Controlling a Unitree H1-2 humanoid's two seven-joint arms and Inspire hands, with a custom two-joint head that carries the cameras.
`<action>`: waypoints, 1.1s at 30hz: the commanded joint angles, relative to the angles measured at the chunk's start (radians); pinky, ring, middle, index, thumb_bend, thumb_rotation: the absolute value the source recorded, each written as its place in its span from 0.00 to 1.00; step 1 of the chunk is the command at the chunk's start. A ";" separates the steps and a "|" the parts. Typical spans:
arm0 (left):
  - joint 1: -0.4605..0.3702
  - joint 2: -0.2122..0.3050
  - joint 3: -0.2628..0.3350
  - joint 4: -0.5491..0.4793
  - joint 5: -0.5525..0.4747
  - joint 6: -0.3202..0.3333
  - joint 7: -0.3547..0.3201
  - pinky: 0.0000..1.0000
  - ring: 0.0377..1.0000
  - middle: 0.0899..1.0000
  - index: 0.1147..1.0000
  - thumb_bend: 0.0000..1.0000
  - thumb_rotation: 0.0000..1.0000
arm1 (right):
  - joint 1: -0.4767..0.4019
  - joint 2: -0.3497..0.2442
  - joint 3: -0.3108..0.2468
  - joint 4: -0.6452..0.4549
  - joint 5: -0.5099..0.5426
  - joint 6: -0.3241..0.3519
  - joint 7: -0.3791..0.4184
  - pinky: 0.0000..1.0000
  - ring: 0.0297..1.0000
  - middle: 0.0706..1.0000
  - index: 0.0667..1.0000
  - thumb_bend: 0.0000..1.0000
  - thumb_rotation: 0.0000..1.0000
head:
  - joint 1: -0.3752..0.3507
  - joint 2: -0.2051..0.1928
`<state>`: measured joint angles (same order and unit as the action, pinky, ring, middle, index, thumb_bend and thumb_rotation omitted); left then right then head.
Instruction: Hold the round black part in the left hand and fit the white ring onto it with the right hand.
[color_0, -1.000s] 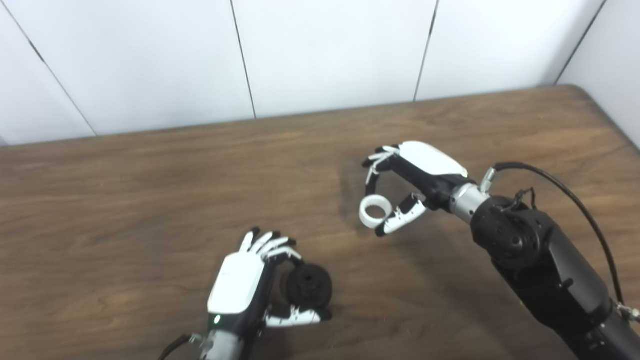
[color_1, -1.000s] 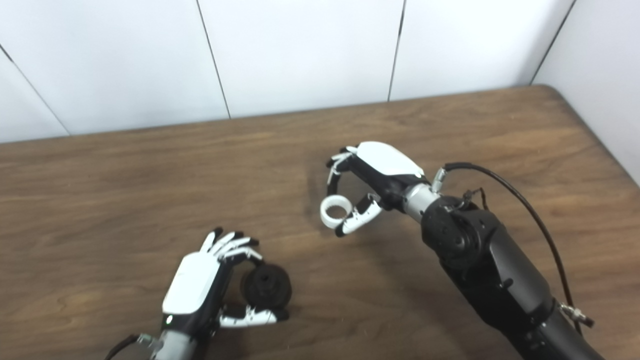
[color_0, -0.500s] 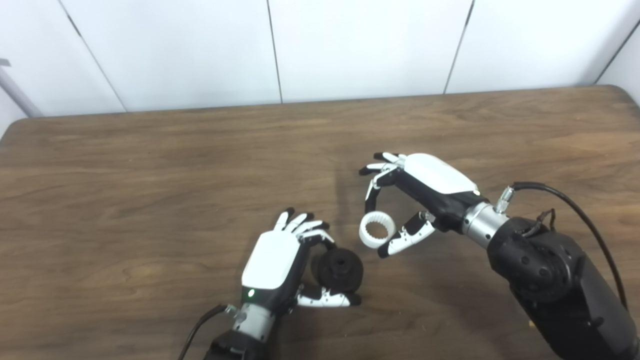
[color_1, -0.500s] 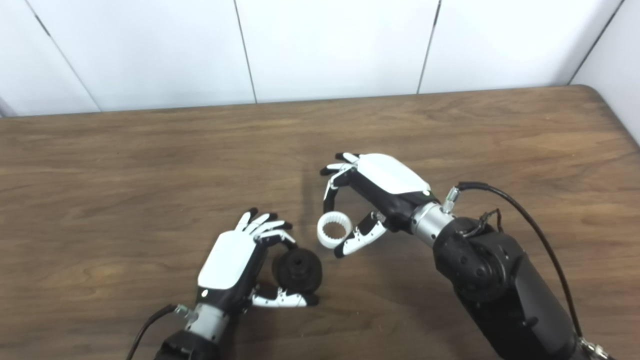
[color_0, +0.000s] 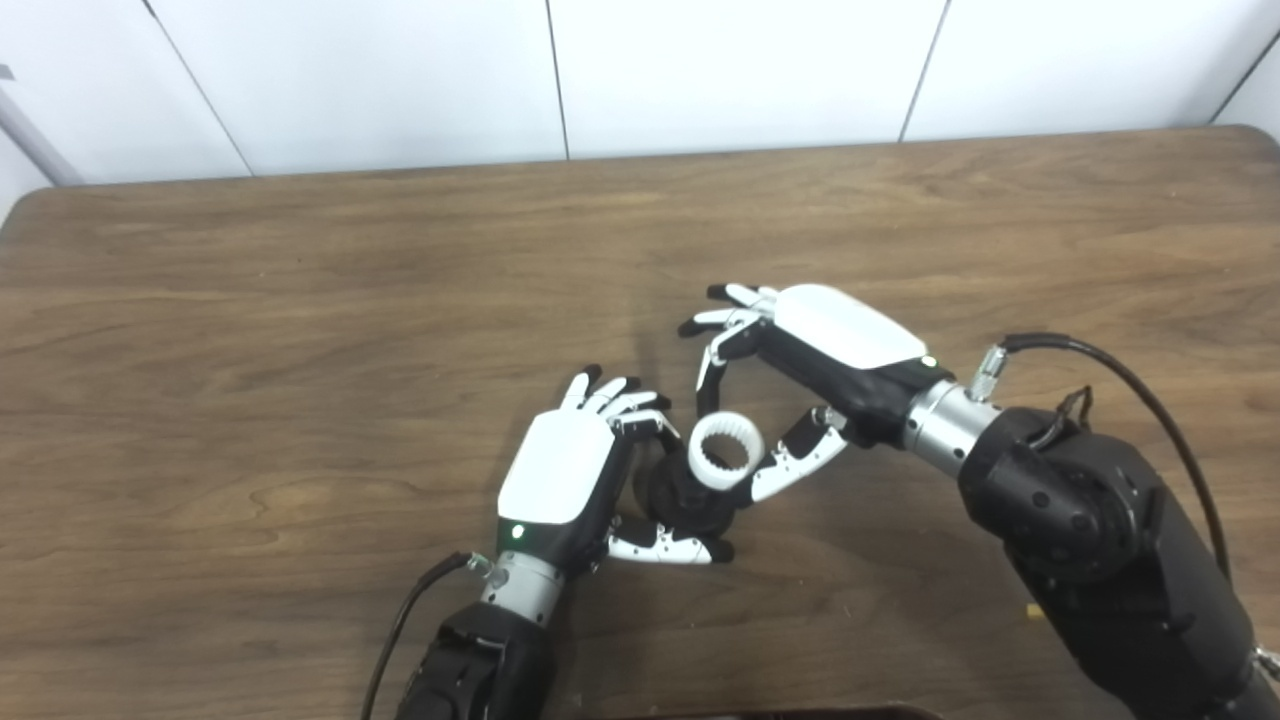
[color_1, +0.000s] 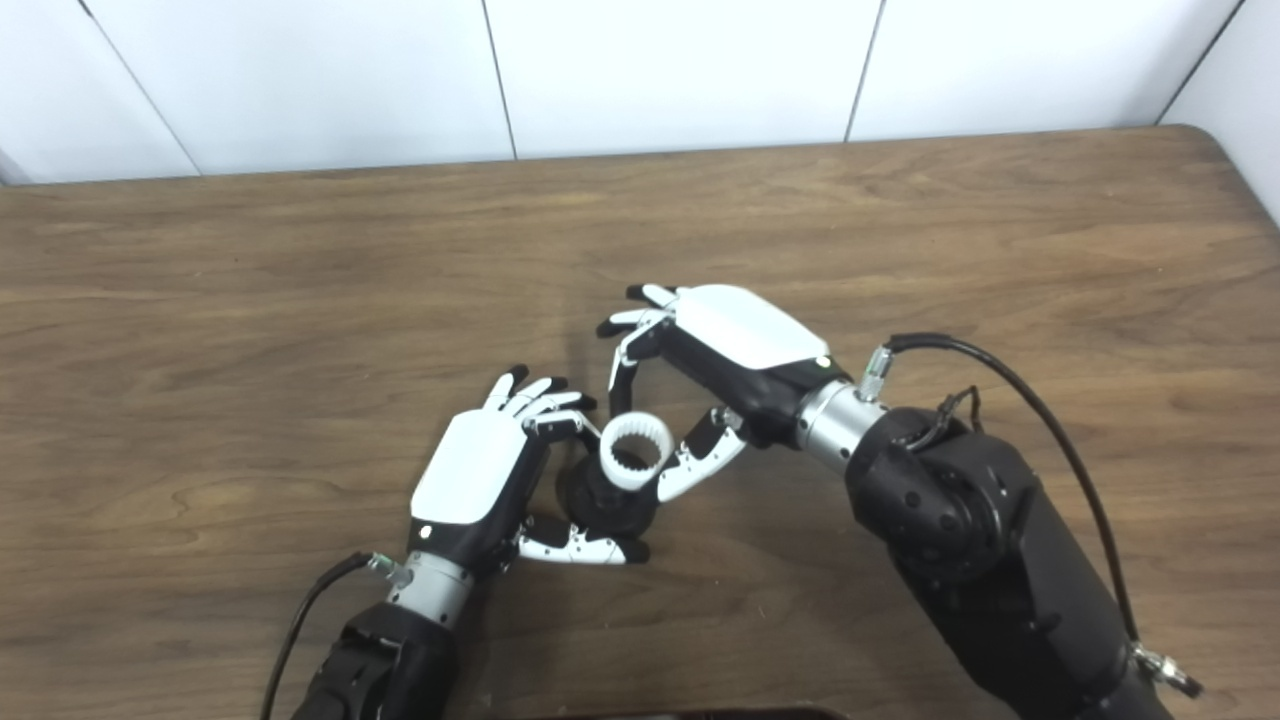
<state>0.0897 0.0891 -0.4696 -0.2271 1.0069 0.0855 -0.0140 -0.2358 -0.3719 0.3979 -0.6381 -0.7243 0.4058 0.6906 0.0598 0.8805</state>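
Nearest the camera, the left hand (color_0: 560, 480) was seen closed around the round black part (color_0: 685, 500), which was gripped between the thumb below and the curled fingers (color_0: 640, 420) above and held low over the wooden table (color_0: 250, 330); whether the part rested on the wood could not be told. Just beyond it, the white ring (color_0: 727, 451), toothed on its inner face, was held pinched in the right hand (color_0: 830, 350), between a fingertip at its far rim and the thumb at its near right rim. The ring was shown overlapping the upper right edge of the black part, with its opening turned up toward the camera; whether the two were touching could not be judged. The remaining right fingers were spread clear above it. Farther off, bare table and a white panelled wall (color_0: 740, 70) were visible.

The fit was judged not yet made. Several faults could follow: the ring could be cocked against the part if its axis were not brought into line; it could be squeezed out of so light a pinch under pressing force; the right thumb could be caught against the left fingers, which crowd the part's rim.
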 joint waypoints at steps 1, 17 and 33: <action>-0.004 0.001 -0.008 -0.002 0.022 0.015 -0.030 1.00 0.89 0.78 0.42 0.53 0.06 | -0.029 0.008 -0.006 -0.035 -0.009 -0.025 -0.002 1.00 0.98 0.86 0.45 0.52 0.14 | 0.000 0.001; -0.009 0.005 -0.016 -0.006 0.022 0.019 -0.021 1.00 0.89 0.77 0.42 0.53 0.06 | -0.008 0.033 0.000 0.007 -0.015 -0.053 -0.012 1.00 0.98 0.86 0.45 0.52 0.14 | -0.007 0.011; -0.007 0.004 -0.017 -0.021 0.023 0.026 -0.032 1.00 0.89 0.78 0.42 0.53 0.06 | -0.014 0.052 -0.002 0.028 -0.023 -0.054 -0.011 1.00 0.98 0.86 0.45 0.52 0.14 | -0.012 0.015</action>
<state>0.0845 0.0899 -0.4814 -0.2363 1.0095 0.1046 -0.0228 -0.2244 -0.3268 0.4053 -0.5904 -0.7369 0.3754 0.6985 0.0476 0.8943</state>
